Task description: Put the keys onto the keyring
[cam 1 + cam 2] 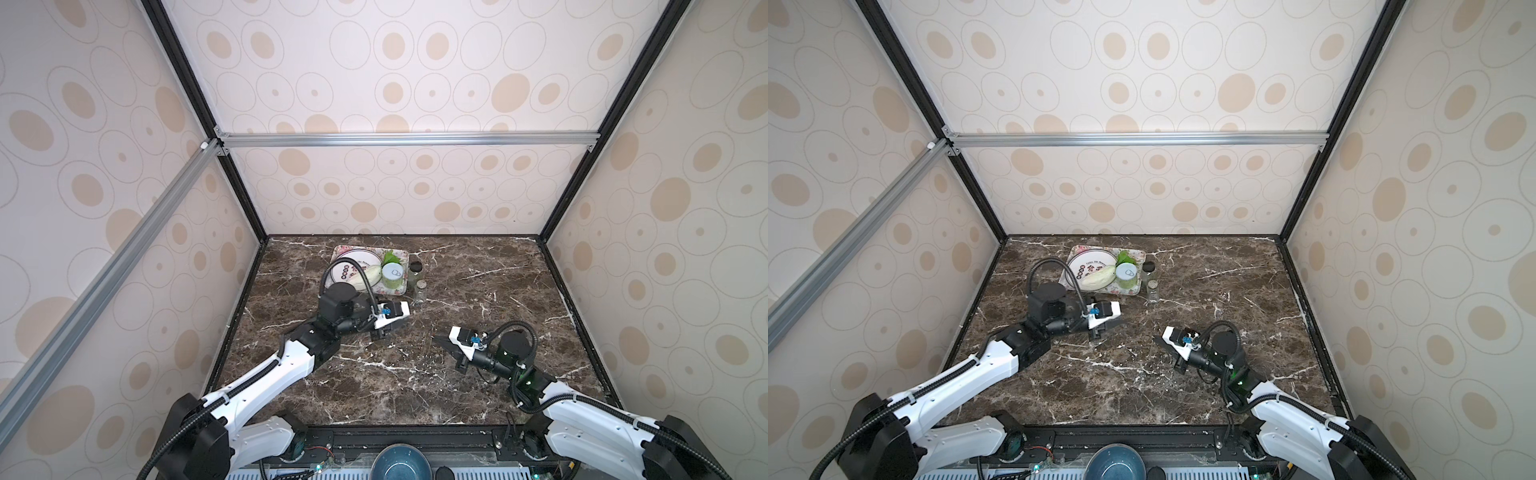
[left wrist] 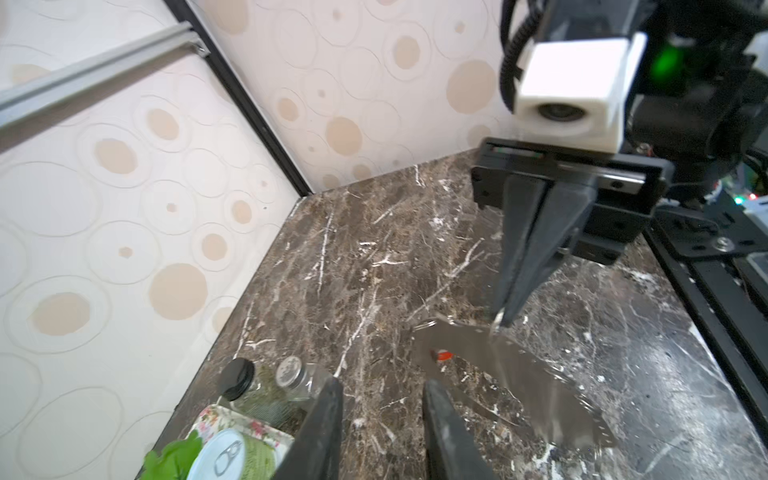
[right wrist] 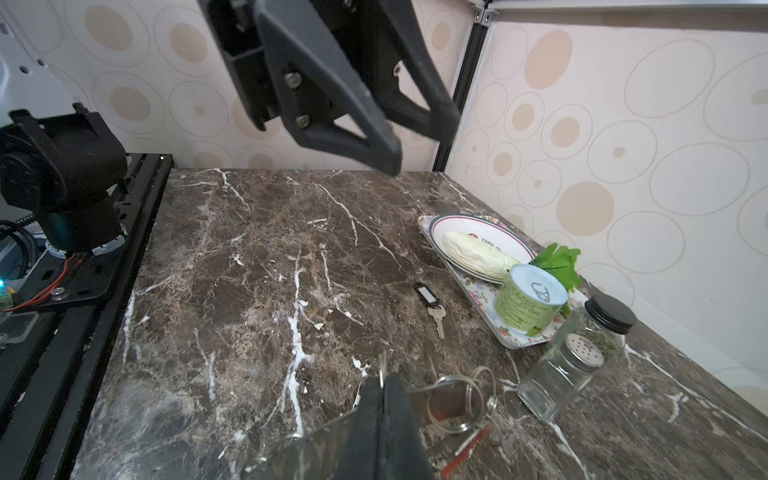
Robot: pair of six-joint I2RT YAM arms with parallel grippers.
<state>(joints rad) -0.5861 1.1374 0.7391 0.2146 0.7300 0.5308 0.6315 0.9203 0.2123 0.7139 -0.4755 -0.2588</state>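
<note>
My right gripper (image 2: 500, 320) is clamped on the thin grey metal keyring (image 2: 519, 374). My left gripper (image 2: 382, 424), jaws apart and empty, should next fetch the black-tagged brass key (image 3: 434, 312).

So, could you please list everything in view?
Marble tabletop: one, brown, underneath.
Floral rectangular tray: one, pinkish, far side.
Round plate: one, white, on tray.
Cabbage: one, pale, on plate.
Leafy sprig: one, green, on tray.
Tin can: one, green, on tray.
Glass spice jars: two, black and silver lids, beside tray.
Tagged keys: two, black and red tags, on table.
Thin metal keyring: one, grey, at right gripper.
Ceramic bowl: one, blue, front edge.
Left gripper: one, black, open.
Right gripper: one, black, shut on keyring.
</note>
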